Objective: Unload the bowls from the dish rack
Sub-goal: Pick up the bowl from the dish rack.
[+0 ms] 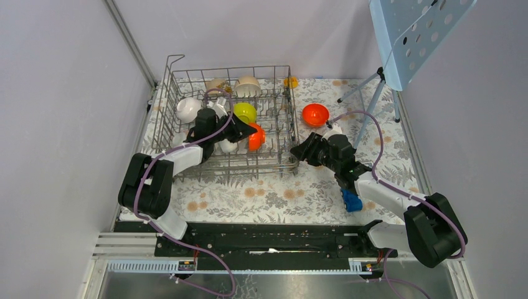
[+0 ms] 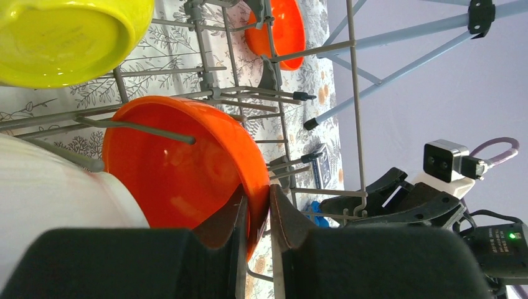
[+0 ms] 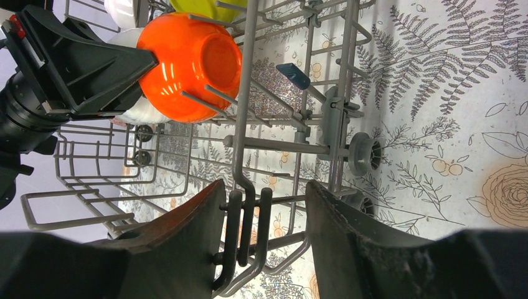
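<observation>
Rim of orange bowl (image 2: 180,168) pinched in left tool (image 2: 257,202); right tool (image 3: 263,194) spread astride dish rack (image 3: 241,93) wire

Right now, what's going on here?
The left gripper is clamped on the rim of an orange bowl that sits among the tines of the rack. The right gripper has its jaws open around the rack's side wires. A second orange bowl lies out on the table. A yellow bowl, a white bowl and a beige bowl are in the rack.
</observation>
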`<state>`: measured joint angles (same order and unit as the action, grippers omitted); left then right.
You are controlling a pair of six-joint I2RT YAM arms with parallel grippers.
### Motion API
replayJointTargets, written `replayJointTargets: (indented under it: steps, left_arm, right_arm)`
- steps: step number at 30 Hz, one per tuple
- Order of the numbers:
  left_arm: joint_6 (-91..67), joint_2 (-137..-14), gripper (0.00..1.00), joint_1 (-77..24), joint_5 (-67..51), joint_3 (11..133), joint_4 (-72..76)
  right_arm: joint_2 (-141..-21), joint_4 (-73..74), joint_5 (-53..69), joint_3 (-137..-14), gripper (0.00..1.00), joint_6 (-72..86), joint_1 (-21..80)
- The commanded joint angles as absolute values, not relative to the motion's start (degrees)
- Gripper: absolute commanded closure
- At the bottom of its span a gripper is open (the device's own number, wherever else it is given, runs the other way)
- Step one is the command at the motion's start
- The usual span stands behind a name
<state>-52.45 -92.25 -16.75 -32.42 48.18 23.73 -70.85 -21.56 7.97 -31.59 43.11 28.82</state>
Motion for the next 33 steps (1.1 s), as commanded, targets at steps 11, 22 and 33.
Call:
replayJointTargets:
  steps: [11, 22, 33]
  left_arm:
    - [-59.7, -87.5, 1.0, -14.4, -42.0, 48.9, 44.4]
    - [-63.3, -87.5, 1.0, -13.8, -42.4, 50.5, 47.4]
    - [-63.8, -86.3, 1.0, -13.8, -42.6, 51.4, 47.0]
  right_arm:
    - [-70.3, -21.8, 5.3, -29.5, 0.45, 42.5, 27.8]
    - [-70.3, -21.9, 5.6, -29.2, 0.45, 42.5, 27.7]
    - [-70.1, -21.6, 5.7, -29.3, 0.45, 42.4, 27.7]
